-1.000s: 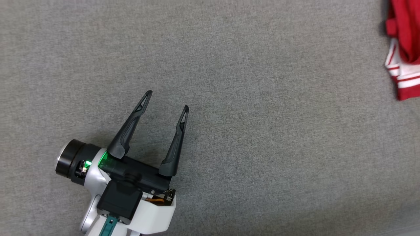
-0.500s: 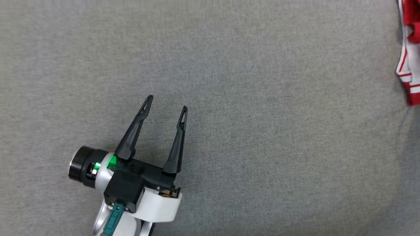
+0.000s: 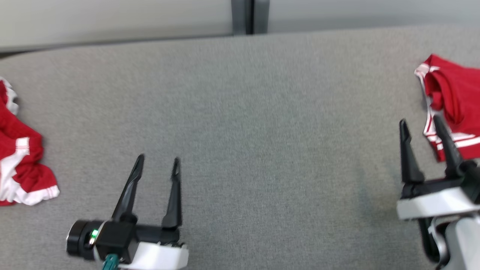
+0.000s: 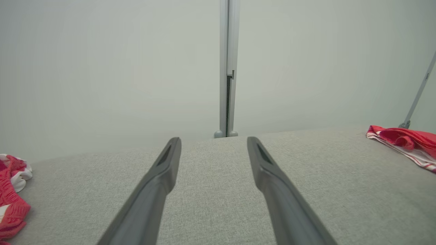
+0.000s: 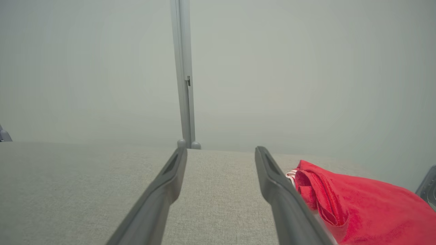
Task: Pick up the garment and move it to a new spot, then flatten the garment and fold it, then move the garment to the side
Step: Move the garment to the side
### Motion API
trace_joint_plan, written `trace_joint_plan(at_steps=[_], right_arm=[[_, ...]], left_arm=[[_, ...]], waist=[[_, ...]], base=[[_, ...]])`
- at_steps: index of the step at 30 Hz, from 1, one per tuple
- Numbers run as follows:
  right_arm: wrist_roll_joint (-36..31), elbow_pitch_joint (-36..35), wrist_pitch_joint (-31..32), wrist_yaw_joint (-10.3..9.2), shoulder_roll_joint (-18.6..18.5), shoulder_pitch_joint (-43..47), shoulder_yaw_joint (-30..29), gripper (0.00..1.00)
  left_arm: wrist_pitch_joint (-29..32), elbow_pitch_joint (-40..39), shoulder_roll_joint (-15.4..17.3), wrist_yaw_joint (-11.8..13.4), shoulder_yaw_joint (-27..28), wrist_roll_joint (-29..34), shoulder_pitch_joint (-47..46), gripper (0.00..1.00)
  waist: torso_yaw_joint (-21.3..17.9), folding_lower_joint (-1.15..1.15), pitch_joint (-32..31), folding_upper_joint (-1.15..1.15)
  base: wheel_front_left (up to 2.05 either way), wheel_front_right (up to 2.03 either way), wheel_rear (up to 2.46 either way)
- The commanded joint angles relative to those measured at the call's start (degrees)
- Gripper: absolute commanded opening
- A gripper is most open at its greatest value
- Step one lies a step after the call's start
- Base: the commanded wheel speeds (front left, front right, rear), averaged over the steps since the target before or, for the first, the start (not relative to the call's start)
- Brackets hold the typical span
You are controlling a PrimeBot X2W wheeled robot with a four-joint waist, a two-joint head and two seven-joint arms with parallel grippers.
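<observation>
A red garment with white stripes [image 3: 455, 86] lies folded at the table's far right, seen too in the left wrist view [image 4: 405, 141] and the right wrist view [image 5: 357, 204]. My right gripper [image 3: 420, 120] stands open just left of it, its right finger in front of the cloth's edge and nothing between the fingers [image 5: 221, 149]. A second red and white garment [image 3: 18, 165] lies crumpled at the table's left edge [image 4: 10, 200]. Near the front, right of that heap, my left gripper [image 3: 158, 158] is open and empty [image 4: 214, 139].
The grey fabric table [image 3: 262, 112] stretches between the two garments. Behind its far edge runs a pale wall with a grey upright post [image 3: 244, 17]. A slanted grey pole [image 4: 419, 92] rises beyond the right garment.
The head camera has tilted up: the table's far edge, the left garment and my right gripper have come into the picture. My left gripper has stayed open.
</observation>
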Motion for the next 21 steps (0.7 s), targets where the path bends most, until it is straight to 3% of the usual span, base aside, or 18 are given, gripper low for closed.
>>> trace_joint_plan(at_steps=[1,6,10,15,21], right_arm=[[-0.8,-3.0,0.0,-0.13,2.4,3.5,-1.0,1.0],[-1.4,-6.5,0.0,-0.13,4.7,9.5,1.6,1.0],[0.3,-6.3,0.0,-0.13,4.3,13.8,4.2,1.0],[-0.5,-5.7,0.0,-0.11,4.9,16.8,4.4,1.0],[-1.4,-4.7,0.0,-0.11,5.5,18.5,4.0,1.0]], left_arm=[[-0.1,0.4,0.1,0.3,1.7,0.1,2.4,1.0],[-0.1,1.3,-0.2,0.4,4.6,-0.4,6.1,1.0],[-0.1,3.1,-0.4,-0.8,7.4,-1.0,9.6,1.0],[-0.1,5.1,-0.5,-2.1,9.3,-0.6,12.3,1.0],[-0.1,6.7,-0.5,-2.1,9.6,-1.9,13.0,1.0]], waist=[[1.0,0.0,-6.5,0.0],[0.4,0.0,-10.4,0.0],[-0.2,0.0,-14.1,0.0],[-0.4,0.0,-16.2,0.0],[0.0,0.0,-17.3,0.0]], base=[[0.0,0.0,0.0],[0.0,0.0,0.0],[0.0,0.0,0.0],[0.0,0.0,0.0],[0.0,0.0,0.0]])
